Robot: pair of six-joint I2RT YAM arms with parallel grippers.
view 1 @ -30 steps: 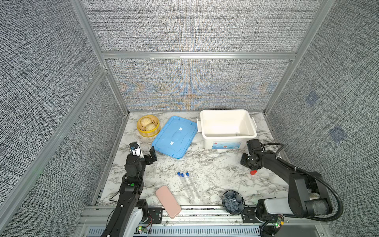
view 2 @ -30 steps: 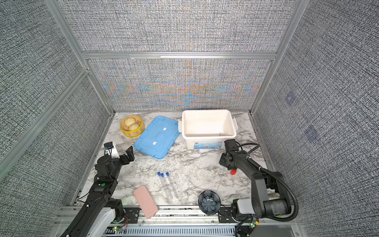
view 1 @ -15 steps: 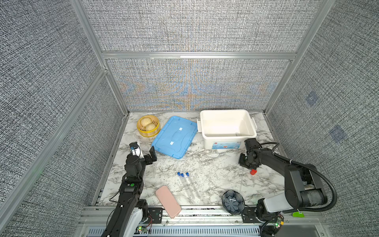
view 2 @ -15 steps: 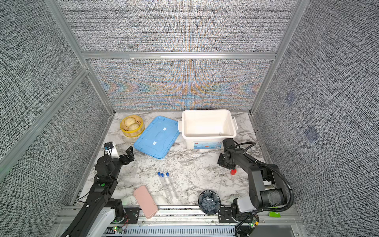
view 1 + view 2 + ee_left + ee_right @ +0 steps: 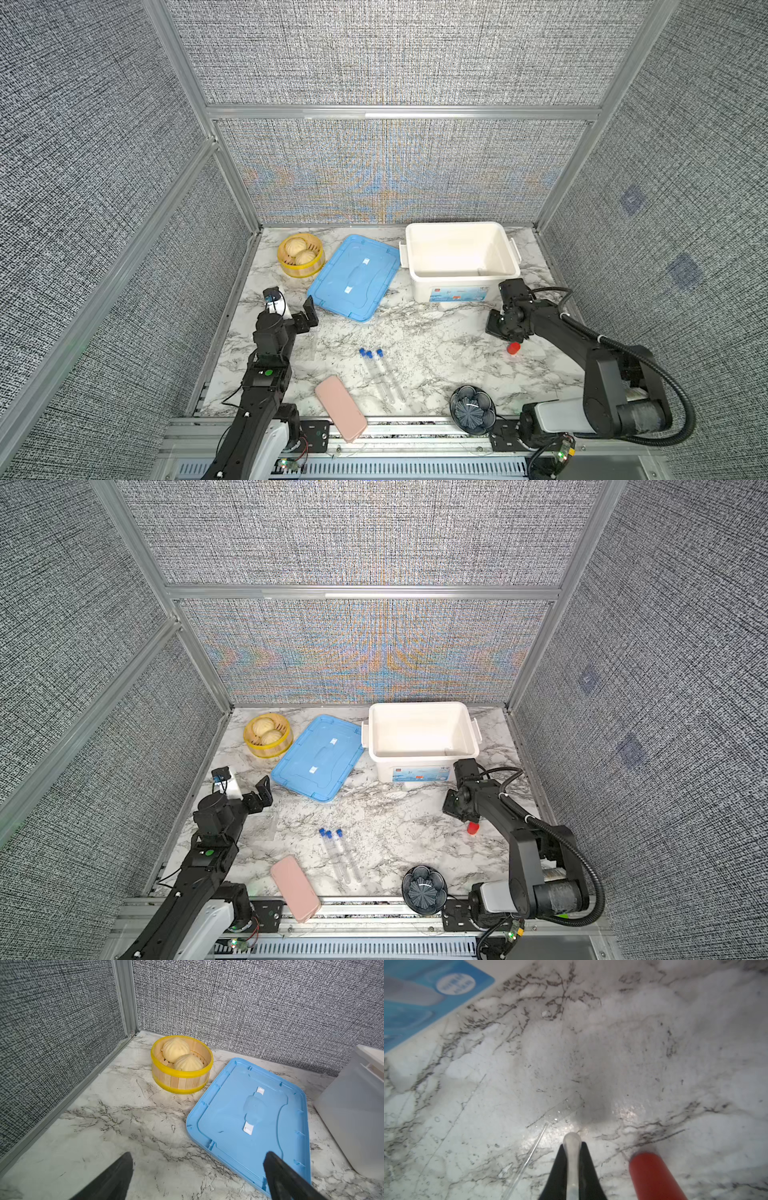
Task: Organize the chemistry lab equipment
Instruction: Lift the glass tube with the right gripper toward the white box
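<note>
While right jaws clamp the white, round-tipped pestle (image 5: 571,1153) | left jaws gape wide

bench (image 5: 395,812): three blue-capped tubes (image 5: 337,856) lie side by side at 6 o'clock, caps toward 12. pink case (image 5: 295,889) at 7, overhanging the edge. open white bin (image 5: 419,759) at 1.

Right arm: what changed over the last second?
The right gripper tightened its fingers on the white pestle, beside the red-capped item; the arm itself barely shifted. Unchanged: left gripper open and parked, three blue-capped tubes, pink case, blue lid, white bin.
</note>
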